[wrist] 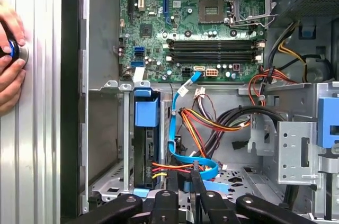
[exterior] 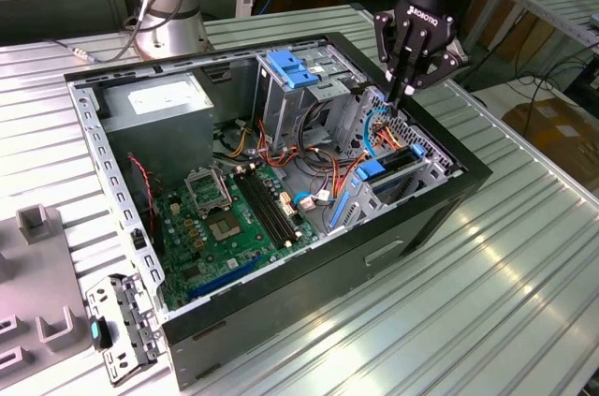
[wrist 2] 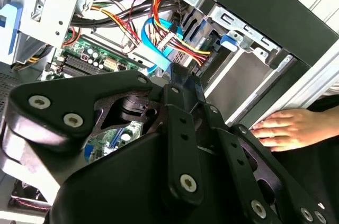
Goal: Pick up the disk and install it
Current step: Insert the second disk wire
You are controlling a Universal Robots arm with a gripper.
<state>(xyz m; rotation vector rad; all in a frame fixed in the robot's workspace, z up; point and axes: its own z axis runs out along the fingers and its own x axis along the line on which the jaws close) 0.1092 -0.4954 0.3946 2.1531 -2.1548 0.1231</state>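
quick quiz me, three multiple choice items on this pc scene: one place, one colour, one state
1. The gripper hangs over: A the power supply; B the drive cage; C the bare table.
2. The disk sits in a carrier coloured: A red; B blue; C green.
3. The computer case is: A side open; B closed; C standing upright.
Answers: B, it is above the cage at the exterior view's right; B, blue plastic frames it; A, the motherboard lies exposed.

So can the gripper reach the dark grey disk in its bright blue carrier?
Probably not straight down: the gripper hangs over blue and red-yellow cables, with the disk slotted in the metal cage beside it.
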